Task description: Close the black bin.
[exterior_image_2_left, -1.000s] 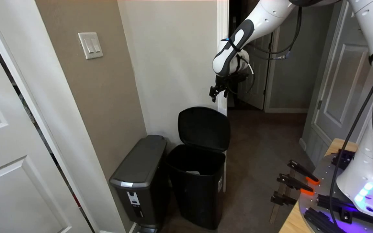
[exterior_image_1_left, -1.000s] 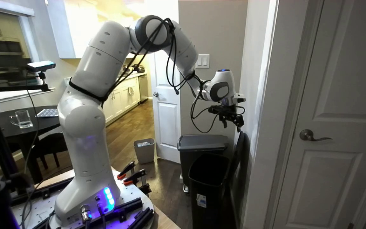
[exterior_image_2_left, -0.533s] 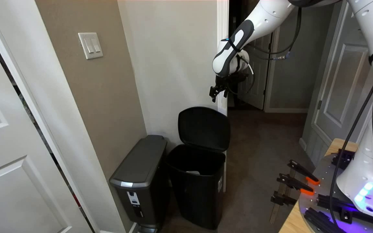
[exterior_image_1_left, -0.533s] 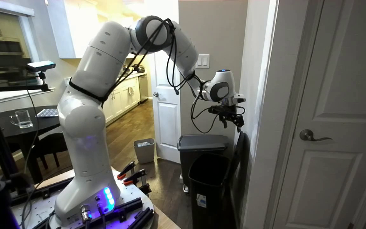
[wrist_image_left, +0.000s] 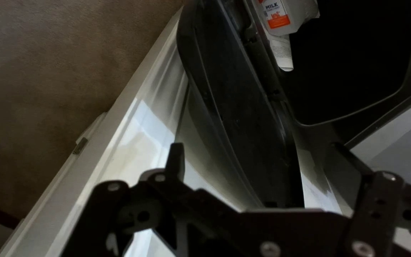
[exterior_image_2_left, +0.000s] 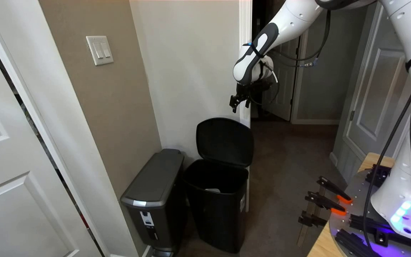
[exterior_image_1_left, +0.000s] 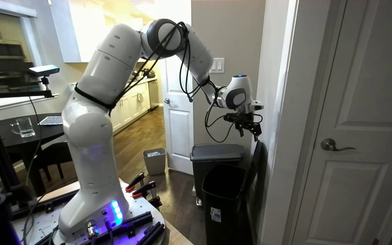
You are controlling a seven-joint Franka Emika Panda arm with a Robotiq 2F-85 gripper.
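Observation:
The black bin (exterior_image_1_left: 218, 206) is upright with its lid (exterior_image_1_left: 254, 161) swung up and leaning back at the wall. The bin (exterior_image_2_left: 214, 217) and its raised lid (exterior_image_2_left: 224, 141) also show in an exterior view. My gripper (exterior_image_1_left: 248, 134) points down just above the lid's top edge, and it is also seen near the wall corner (exterior_image_2_left: 240, 107). In the wrist view the gripper (wrist_image_left: 257, 147) is open, with the lid (wrist_image_left: 241, 107) standing in the gap between its fingers and nothing gripped. I cannot tell whether a finger touches the lid.
A second bin with a shut grey lid (exterior_image_1_left: 218, 152) stands close beside the black bin. A small grey bin (exterior_image_1_left: 155, 162) is on the floor near the white door. The wall (exterior_image_2_left: 191, 71) is right behind the lid. A milk jug (wrist_image_left: 278, 16) lies inside the black bin.
The arm's elbow has dipped slightly and the gripper has shifted a very little. The lid and both bins have not moved.

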